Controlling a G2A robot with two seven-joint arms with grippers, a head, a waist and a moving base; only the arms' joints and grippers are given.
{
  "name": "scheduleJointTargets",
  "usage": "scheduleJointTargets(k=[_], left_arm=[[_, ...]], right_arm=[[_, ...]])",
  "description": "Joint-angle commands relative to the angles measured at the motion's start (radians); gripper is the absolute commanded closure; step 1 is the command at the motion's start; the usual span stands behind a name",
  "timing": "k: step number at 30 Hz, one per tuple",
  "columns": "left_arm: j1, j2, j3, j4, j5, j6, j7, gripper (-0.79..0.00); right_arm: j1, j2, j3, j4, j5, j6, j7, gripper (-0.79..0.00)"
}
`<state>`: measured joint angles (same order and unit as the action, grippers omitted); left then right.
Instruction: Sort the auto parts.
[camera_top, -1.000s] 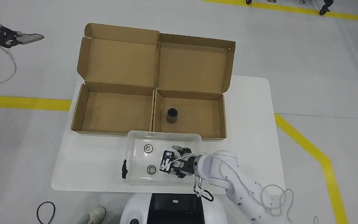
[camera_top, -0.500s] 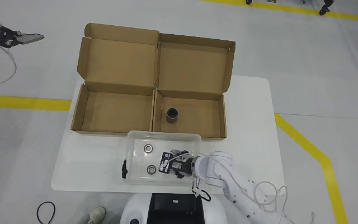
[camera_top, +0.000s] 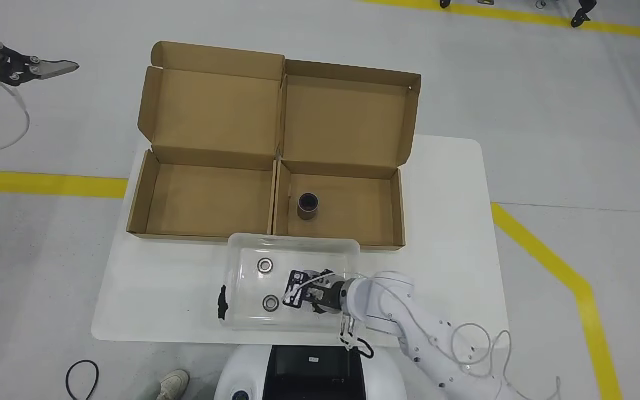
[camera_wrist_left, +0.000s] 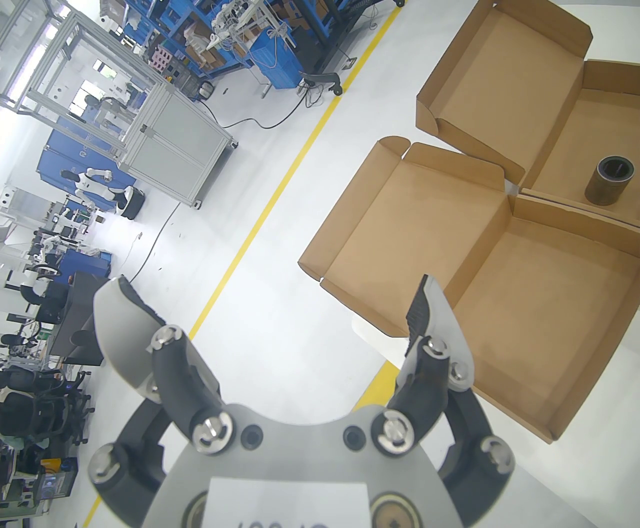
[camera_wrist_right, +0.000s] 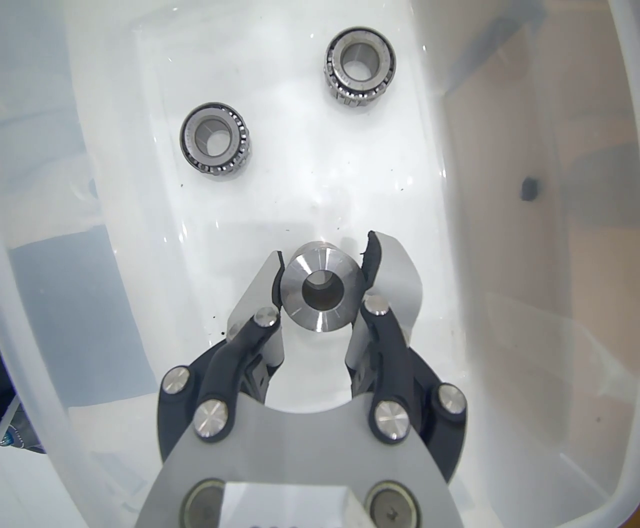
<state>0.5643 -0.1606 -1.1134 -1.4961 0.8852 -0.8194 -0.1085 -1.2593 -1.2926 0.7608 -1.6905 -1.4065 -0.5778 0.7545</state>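
The right gripper (camera_wrist_right: 324, 261) is seen inside a clear bin (camera_wrist_right: 30, 350), its two fingers closed against opposite sides of a short steel sleeve (camera_wrist_right: 321, 292), which is held end-on with its bore facing the wrist. Whether the sleeve has been raised off the bin floor cannot be told.

Just ahead of the fingertips, on the bin floor, two roller bearings are lying flat and apart from each other: a nearer bearing (camera_wrist_right: 216, 137) and a farther bearing (camera_wrist_right: 360, 67). Neither is touched by the gripper.

Outside the bin, across the wall farthest from the robot, two open cardboard boxes are set side by side on the white table (camera_top: 450, 200). A dark sleeve (camera_top: 307, 206) is standing upright in the right box (camera_top: 350, 210), well apart from the gripper; nothing is seen in the left box (camera_top: 200, 200).

The left gripper (camera_wrist_left: 272, 295) is held with its fingers spread wide and nothing between them, off the table's edge, with the boxes beyond its fingertips.

The grasping of the steel sleeve is judged to be the step in hand. A straight lift is called for next, high enough for the bin wall to be cleared, followed by a carry to a box, probably the one with the dark sleeve. The bearings are not yet sorted.
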Motion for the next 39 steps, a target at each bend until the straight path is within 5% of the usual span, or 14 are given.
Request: scheduleJointTargets(k=[1,7,18,24,39], left_arm=[[0.0,0.0,0.0,0.0,0.0,0.0,0.0,-0.785],[0.0,0.0,0.0,0.0,0.0,0.0,0.0,-0.785],[0.0,0.0,0.0,0.0,0.0,0.0,0.0,-0.785],[0.0,0.0,0.0,0.0,0.0,0.0,0.0,-0.785],[0.0,0.0,0.0,0.0,0.0,0.0,0.0,-0.785]], right_arm=[[0.002,0.0,-0.002,-0.006,0.001,0.0,0.002,0.0],[-0.005,0.006,0.023,-0.08,0.035,-0.004,-0.046,0.0],[-0.019,0.023,0.112,-0.138,0.106,-0.061,-0.383,0.0],[0.052,0.012,0.116,-0.14,0.142,-0.079,-0.541,0.0],[0.314,-0.032,0.097,-0.096,0.252,-0.09,-0.677,0.0]])
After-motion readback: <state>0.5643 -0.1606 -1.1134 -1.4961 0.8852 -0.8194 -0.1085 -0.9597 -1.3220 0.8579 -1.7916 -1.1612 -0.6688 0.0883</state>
